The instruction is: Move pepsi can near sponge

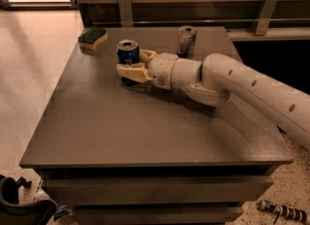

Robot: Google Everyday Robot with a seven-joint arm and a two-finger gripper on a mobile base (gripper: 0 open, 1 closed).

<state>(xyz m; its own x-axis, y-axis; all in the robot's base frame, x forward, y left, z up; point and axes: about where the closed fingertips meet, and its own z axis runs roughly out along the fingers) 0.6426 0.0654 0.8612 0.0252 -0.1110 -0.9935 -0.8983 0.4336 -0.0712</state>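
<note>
Entry: we are seeing the gripper (pixel 131 64) gripping the can (pixel 128 52), jaws pressing on either side of it. The can is standing upright on the table (pixel 121 132), right of the sponge (pixel 93 37) and slightly toward the camera from it, near but apart. A silver can (pixel 186 40) is standing farther right of the sponge.

We are judging letting go of the can near the sponge as the step in hand. To do it well, we are recommending opening the jaws gently, keeping the can upright, and drawing back without nudging it.
</note>
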